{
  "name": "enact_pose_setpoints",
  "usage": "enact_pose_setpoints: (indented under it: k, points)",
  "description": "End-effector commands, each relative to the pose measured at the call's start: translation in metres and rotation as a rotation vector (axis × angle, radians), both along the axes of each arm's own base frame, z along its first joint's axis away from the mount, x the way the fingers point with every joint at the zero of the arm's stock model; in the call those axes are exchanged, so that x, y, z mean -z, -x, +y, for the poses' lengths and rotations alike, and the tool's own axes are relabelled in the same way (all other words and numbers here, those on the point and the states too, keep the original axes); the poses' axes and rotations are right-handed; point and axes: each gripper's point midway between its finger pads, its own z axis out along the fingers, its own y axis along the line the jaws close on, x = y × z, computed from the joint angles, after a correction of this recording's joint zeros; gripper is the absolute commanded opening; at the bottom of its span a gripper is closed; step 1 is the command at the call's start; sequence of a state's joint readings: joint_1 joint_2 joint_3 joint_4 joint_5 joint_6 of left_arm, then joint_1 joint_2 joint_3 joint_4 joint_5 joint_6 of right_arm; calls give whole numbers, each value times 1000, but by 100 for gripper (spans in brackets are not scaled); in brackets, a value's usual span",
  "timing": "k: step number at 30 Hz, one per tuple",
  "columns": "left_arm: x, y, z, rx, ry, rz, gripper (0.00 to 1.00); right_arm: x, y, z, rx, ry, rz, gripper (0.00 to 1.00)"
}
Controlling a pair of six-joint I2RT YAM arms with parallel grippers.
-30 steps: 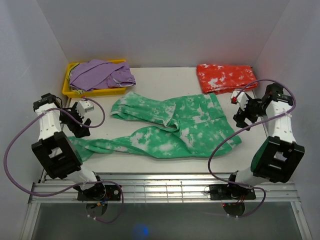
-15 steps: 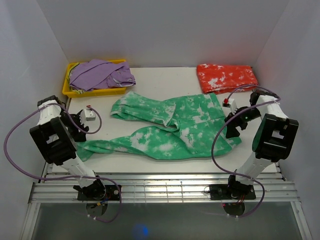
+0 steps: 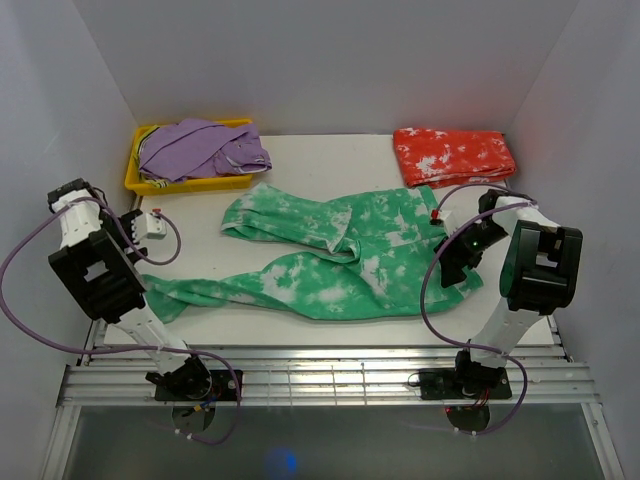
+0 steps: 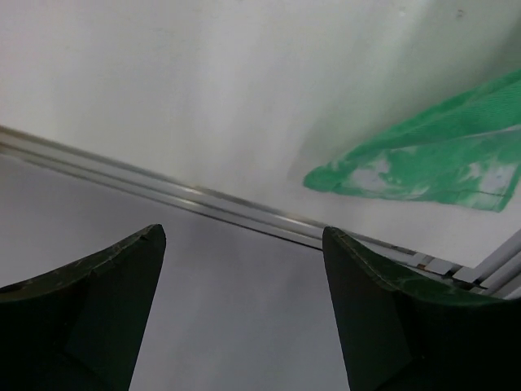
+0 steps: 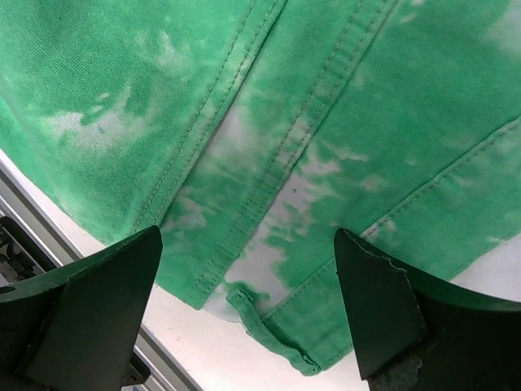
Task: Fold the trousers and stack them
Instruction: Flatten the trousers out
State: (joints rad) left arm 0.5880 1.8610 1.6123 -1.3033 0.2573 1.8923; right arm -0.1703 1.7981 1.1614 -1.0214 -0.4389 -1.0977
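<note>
Across the middle of the surface (image 3: pixel 330 160) the green trousers (image 3: pixel 340 260) lay spread out but rumpled. Both legs ran leftward and what looked like the waist end sat at the right. At the far right corner the red-orange trousers (image 3: pixel 455 155) lay folded, probably as the base of the stack. A purple garment (image 3: pixel 200 148) filled the yellow bin (image 3: pixel 133 182) at far left, outside this job.

The right tool (image 5: pixel 248 236) hovered just above the seamed cloth at the green pair's right end, fingers wide apart and empty. It seemed placed to take that near corner. The left tool (image 4: pixel 242 236) was likewise spread and empty, over the surface's left edge. It was near the cuff (image 4: pixel 415 167) but apart from it, likely so both ends could be lifted together. No fold had yet been made in the green pair.
</note>
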Motion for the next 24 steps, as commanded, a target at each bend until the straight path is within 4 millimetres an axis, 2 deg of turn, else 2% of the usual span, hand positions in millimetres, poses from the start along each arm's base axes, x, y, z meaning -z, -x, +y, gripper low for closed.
enact_pose_setpoints:
  k: [1, 2, 5, 8, 9, 11, 12, 13, 15, 16, 17, 18, 19, 20, 21, 22, 23, 24]
  points:
    - [19, 43, -23, 115, 65, 134, 88, -6, -20, -11, 13, 50, -54, 92]
    - [31, 58, -30, 131, 81, 185, 88, -7, -21, -13, 14, 57, -49, 92]
    - [45, 73, -39, 159, 111, 235, 88, -7, -22, -14, 14, 64, -42, 92]
    - [53, 66, -53, 150, 188, 214, 88, -7, -26, -10, 10, 61, -43, 93]
    - [52, 58, -57, 140, 215, 189, 87, -8, -28, -8, 9, 56, -47, 93]
    - [59, 51, -63, 100, 259, 205, 83, -14, -34, 1, -7, 42, -56, 92]
    - [61, 48, -65, 84, 260, 214, 70, -19, -36, 5, -6, 19, -62, 91]
    - [58, 41, -67, 79, 252, 204, 46, -23, -37, 11, -7, -8, -66, 90]
    - [35, 17, -70, 82, 238, 116, 10, -17, -27, 19, 4, -30, -39, 86]
    - [19, 1, -70, 78, 227, 57, 0, -6, -22, 18, 18, -10, -20, 84]
    - [-24, -43, -63, 11, 195, -101, 0, 23, -6, 7, 36, 64, 43, 78]
    - [-54, -68, -54, -50, 180, -202, 0, 35, 4, 0, 40, 97, 82, 76]
    - [-110, -93, -34, -160, 153, -377, 0, 41, 8, -11, 65, 127, 91, 75]
    - [-129, -89, -28, -188, 139, -456, 0, 41, 7, -16, 83, 133, 89, 75]
    - [-146, -76, -15, -241, 77, -614, 0, 39, 2, -23, 111, 141, 75, 74]
    - [-167, -72, 4, -239, -28, -819, 0, 38, 0, -28, 125, 153, 71, 73]
    - [-125, -26, 7, -251, -87, -846, 0, 39, 0, -36, 137, 179, 65, 73]
    - [-95, -3, 13, -257, -137, -871, 0, 39, 2, -42, 143, 197, 65, 73]
